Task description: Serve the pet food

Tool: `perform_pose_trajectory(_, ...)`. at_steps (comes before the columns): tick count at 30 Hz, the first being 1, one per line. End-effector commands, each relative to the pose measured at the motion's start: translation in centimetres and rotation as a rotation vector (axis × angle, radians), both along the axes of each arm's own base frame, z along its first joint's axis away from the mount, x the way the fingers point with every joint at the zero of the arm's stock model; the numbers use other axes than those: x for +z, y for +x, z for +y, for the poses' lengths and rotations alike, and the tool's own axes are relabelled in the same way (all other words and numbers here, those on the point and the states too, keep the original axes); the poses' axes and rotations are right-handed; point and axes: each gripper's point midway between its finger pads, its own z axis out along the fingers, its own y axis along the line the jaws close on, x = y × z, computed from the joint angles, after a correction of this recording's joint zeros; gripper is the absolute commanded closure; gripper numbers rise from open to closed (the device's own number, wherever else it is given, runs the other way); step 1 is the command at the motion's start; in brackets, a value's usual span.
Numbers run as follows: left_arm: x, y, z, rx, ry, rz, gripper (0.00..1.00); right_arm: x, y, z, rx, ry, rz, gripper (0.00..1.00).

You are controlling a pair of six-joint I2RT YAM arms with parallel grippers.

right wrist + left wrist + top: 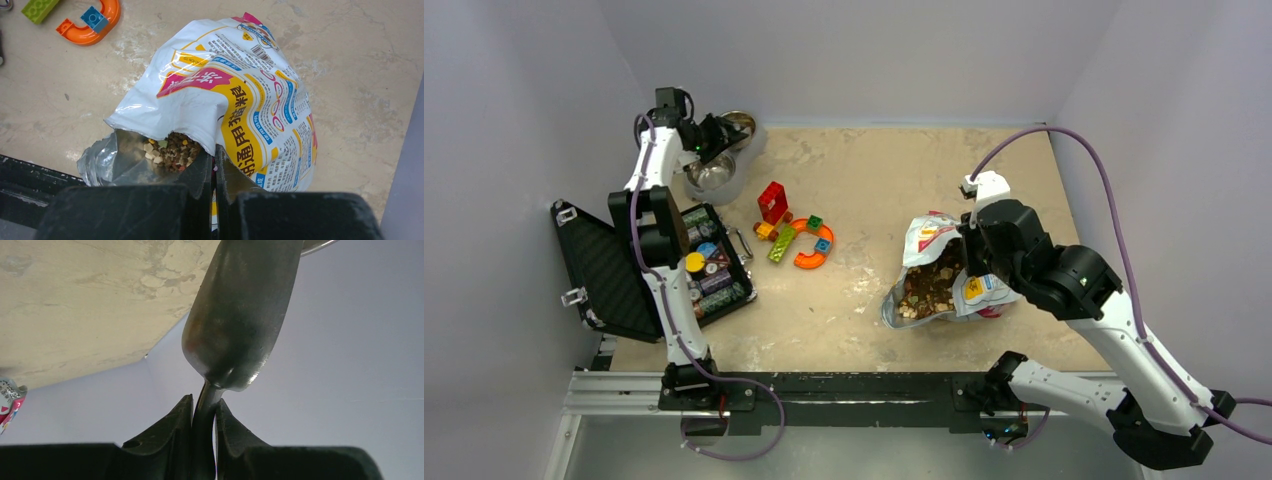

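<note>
Inside the open bag [235,100], loose brown pet food [172,150].

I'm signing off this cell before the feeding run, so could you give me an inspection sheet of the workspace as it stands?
Surface: tan table top, stained and scuffed in pale patches.
Job's things: pet food bag open, kibble showing inside; metal bowls, two, at the far left; metal spoon.
Clutter: toy blocks mid-table; black case lying open at the left edge, small containers inside.
Grippers: left gripper shut on the spoon's handle, by the bowls; right gripper shut on the bag's mouth edge.
Cables: purple cable along each arm; no snag seen.
Surroundings: pale walls on three sides; metal rail at the near edge.
</note>
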Motion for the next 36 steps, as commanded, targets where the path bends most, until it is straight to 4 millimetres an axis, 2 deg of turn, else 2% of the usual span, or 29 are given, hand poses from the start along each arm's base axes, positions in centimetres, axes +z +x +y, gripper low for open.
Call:
perform_pose_trajectory(1,1.7,-0.2,0.0,0.184,-0.220,0.123,1.00,3.5,1.4,0.4,-0.038,0.099,-0.123,1.00)
perform_pose_trajectory(7,5.1,1.1,0.5,0.185,-0.204,0.044,1.00,3.6,1.4,0.5,-0.033,0.099,-0.125,1.00)
perform_pose_trajectory(10,6.8,1.1,0.3,0.163,-0.187,0.010,1.00,3.6,1.4,0.5,-0.032,0.101,-0.126,1.00)
perform_pose_trajectory(15,8.8,-1.1,-0.7,0.099,-0.154,-0.036,1.00,3.6,1.5,0.5,-0.036,0.094,-0.122,1.00)
perform_pose_trajectory(17,9.5,-2.5,-1.4,0.056,-0.132,-0.053,1.00,3.4,1.5,0.4,-0.041,0.085,-0.114,1.00)
perform_pose_trajectory(21,11.5,-6.2,-3.1,-0.070,-0.035,-0.144,1.00,3.1,1.5,0.5,-0.048,0.075,-0.094,1.00)
perform_pose_trajectory(24,13.7,-9.0,-4.5,-0.237,0.174,-0.346,1.00,3.4,1.4,0.5,-0.038,0.079,-0.099,1.00)
perform_pose_trajectory(27,15.5,-12.4,-7.3,-0.426,0.342,-0.564,1.00,3.7,1.2,0.6,-0.016,0.080,-0.107,1.00)
perform_pose_trajectory(29,14.5,-15.7,-9.4,-0.535,0.379,-0.636,1.00,4.0,1.0,0.6,-0.004,0.084,-0.112,1.00)
perform_pose_trajectory(30,15.1,-17.7,-10.3,-0.576,0.404,-0.696,1.00,4.1,0.8,0.5,0.002,0.086,-0.111,1.00)
perform_pose_trajectory(31,14.9,-19.4,-10.6,-0.603,0.428,-0.730,1.00,4.2,0.7,0.5,0.005,0.090,-0.110,1.00)
perform_pose_trajectory(32,14.8,-21.4,-11.9,-0.657,0.452,-0.780,1.00,4.3,0.6,0.5,0.005,0.092,-0.111,1.00)
perform_pose_trajectory(36,13.7,-29.4,-14.4,-0.843,0.517,-0.946,1.00,4.6,0.3,0.4,0.010,0.108,-0.116,1.00)
